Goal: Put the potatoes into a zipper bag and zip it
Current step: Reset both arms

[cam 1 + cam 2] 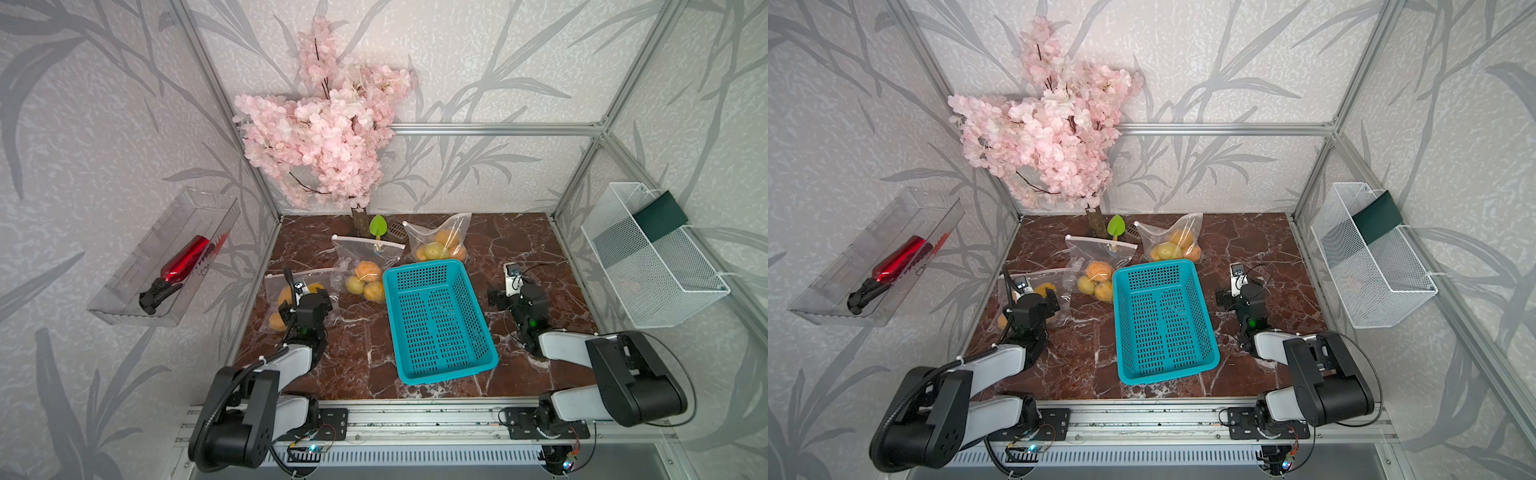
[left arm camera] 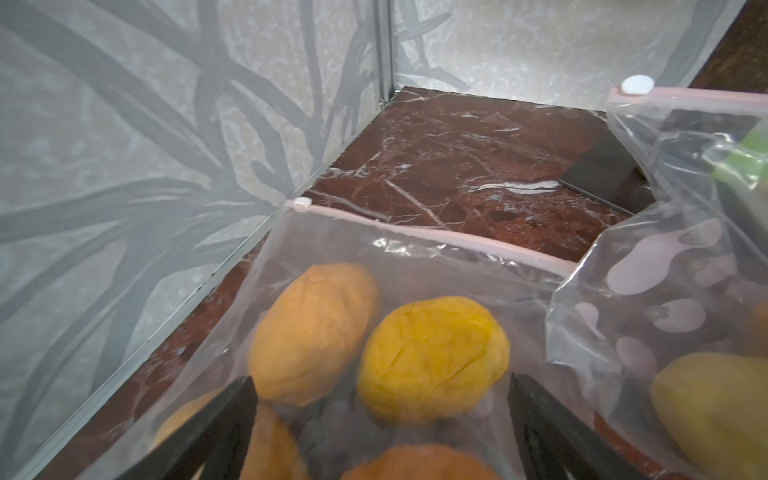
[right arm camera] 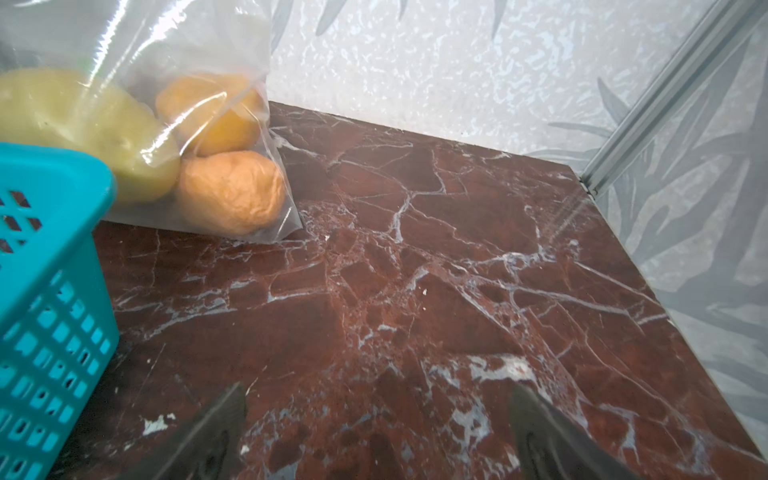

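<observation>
Potatoes: all the potatoes (image 1: 368, 270) we can see lie inside three clear zipper bags on the dark red marble surface (image 1: 357, 357); most are yellow-orange, a few paler and greenish
Left bag: the left bag (image 2: 415, 266) lies flat near the left wall, under the left arm (image 1: 307, 316); the left wrist view shows at least four orange potatoes behind its film; a pink zip strip runs along its far edge, with a white slider (image 2: 302, 202) at the end nearest the wall
Middle bag: the middle bag (image 1: 361, 255) lies just beside the left bag, its film over one end of that zip strip (so the left wrist view shows it); its potatoes bunch at the end just beside the teal basket (image 1: 436, 324)
Far bag: the far bag (image 1: 440, 232) slumps behind the basket's far rim, near the back wall; its top is crumpled upward
Left jaws: the left jaws stand spread wide above the left bag's potatoes and grip nothing; we cannot tell whether the tips touch the film
Right jaws: the right jaws, on the right arm (image 1: 528, 303), stand spread wide over bare surface to the right of the basket; they hold nothing
Basket: it sits between the two arms, slightly skewed
Backdrop: a pink blossom tree (image 1: 324, 133) stands at the back wall
</observation>
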Robot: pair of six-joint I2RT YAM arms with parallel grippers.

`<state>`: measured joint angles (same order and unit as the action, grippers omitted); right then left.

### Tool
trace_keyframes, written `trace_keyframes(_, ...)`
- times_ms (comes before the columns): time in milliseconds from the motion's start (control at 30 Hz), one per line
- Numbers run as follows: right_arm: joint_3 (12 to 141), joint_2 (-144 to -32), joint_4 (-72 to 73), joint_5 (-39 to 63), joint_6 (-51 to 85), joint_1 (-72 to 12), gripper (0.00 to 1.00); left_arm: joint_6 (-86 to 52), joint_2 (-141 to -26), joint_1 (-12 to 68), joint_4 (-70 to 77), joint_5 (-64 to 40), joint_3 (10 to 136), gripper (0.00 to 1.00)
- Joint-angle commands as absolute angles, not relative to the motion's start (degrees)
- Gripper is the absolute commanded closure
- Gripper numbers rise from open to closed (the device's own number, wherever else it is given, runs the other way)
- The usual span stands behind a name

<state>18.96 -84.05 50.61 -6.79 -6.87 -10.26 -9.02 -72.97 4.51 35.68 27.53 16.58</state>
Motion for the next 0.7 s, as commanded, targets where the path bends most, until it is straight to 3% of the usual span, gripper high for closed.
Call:
trace_keyframes(0, 18.4, -90.3, 61.7, -5.2, -7.6, -9.5, 0.01, -4.7, -77.0, 4.1, 40.0, 25.7, 21.7, 0.05)
trace_keyframes(133, 17.9, -91.3, 63.6, -6.4, -6.7, -9.0, 0.01, -4.0, -84.0, 3.4, 58.3, 25.4, 16.5, 0.03)
trace_keyframes(267, 20.2, -91.3, 59.0, -11.5, -5.0, -9.1, 0.01, -4.0, -82.7, 3.2, 50.8, 22.2, 18.8, 0.03)
trace_keyframes(367, 20.2, -91.5, 59.6, -11.3, -5.2, -9.1, 0.01, -1.3, -91.1, 2.8, 67.2, 20.7, 16.3, 0.03)
trace_keyframes(467, 20.4, -91.3, 59.0, -11.1, -5.1, -9.1, 0.01, -5.2, -86.0, 1.5, 48.1, 19.8, 21.3, 0.07)
trace_keyframes(500, 20.5, -91.2, 58.6, -11.2, -5.0, -9.1, 0.01, -5.7, -87.7, 0.1, 49.7, 19.1, 22.3, 0.01)
trace_keyframes(667, 20.5, -91.3, 58.8, -11.2, -5.1, -9.1, 0.01, -6.1, -86.8, -0.2, 47.0, 17.6, 22.5, 0.01)
